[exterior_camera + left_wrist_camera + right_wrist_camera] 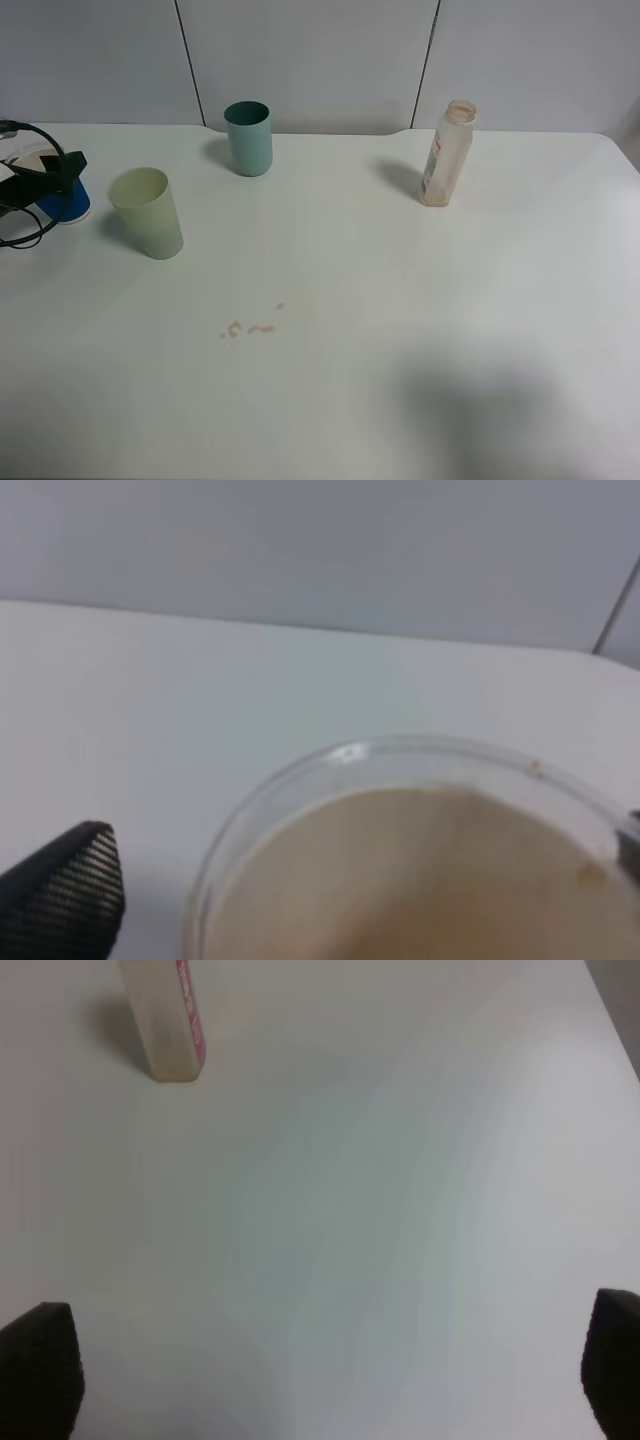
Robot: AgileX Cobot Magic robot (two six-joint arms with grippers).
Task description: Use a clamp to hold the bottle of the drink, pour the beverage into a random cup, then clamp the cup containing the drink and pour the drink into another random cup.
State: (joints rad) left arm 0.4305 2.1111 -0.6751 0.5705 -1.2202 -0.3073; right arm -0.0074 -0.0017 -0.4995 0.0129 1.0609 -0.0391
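We saw a white table (400, 330) with the task's things spread on it. The bottle (446, 153) stood upright on the far right part of the table, without a cap, and it looked nearly empty. In the right wrist view only its lower part (172, 1020) with the red band was visible.

At the far left edge, the left gripper (48, 172) was at the blue-sleeved cup (62, 198), which stood on the table. In the left wrist view we looked down into this cup (420, 860); its clear rim filled the lower part of the picture, and inside the bottom looked pale beige. One ribbed black fingertip (70, 895) stood beside the rim, apart from it, and a small part of the other finger showed at the opposite side. So the jaws stood wide around the cup and did not press it.

The pale green tumbler (147, 212) stood upright just beside the blue-sleeved cup, nearer to the middle. The teal cup (248, 138) stood farther back, well apart from the tumbler. Some small brown drops (248, 328) lay on the table in front of the tumbler.

The right gripper (320, 1385) was spread wide over bare table, and it held nothing.
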